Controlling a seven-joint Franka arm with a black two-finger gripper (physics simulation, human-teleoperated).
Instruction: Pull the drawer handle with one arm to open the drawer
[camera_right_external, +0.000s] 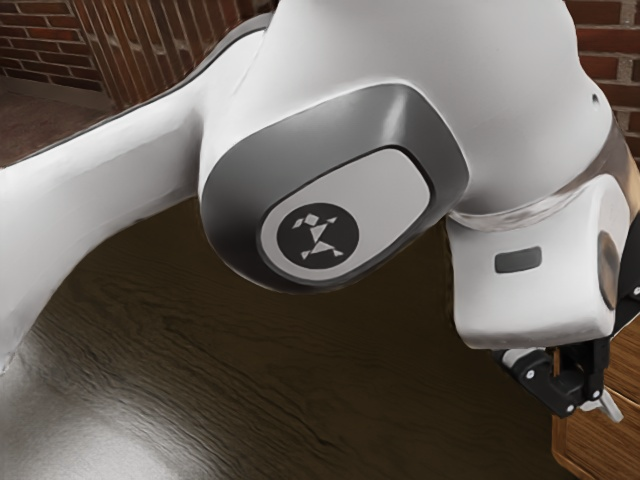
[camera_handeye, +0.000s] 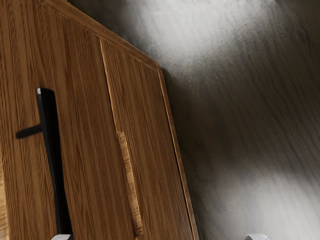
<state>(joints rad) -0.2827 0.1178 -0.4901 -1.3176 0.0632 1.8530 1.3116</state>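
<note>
The end effector (camera_right_external: 588, 398) hangs with its fingers spread wide, pinching nothing, just above the wooden cabinet (camera_right_external: 605, 450) on the dark worktop (camera_right_external: 300, 400). The black drawer handle (camera_handeye: 53, 165) runs up close to 1 fingertip (camera_handeye: 62, 237).

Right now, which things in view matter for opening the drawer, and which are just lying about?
For the job:
black handle
drawer that carries it
end effector, open, close to the cabinet

Just there:
dark table
brick wall
wooden strip on the neighbouring panel
</note>
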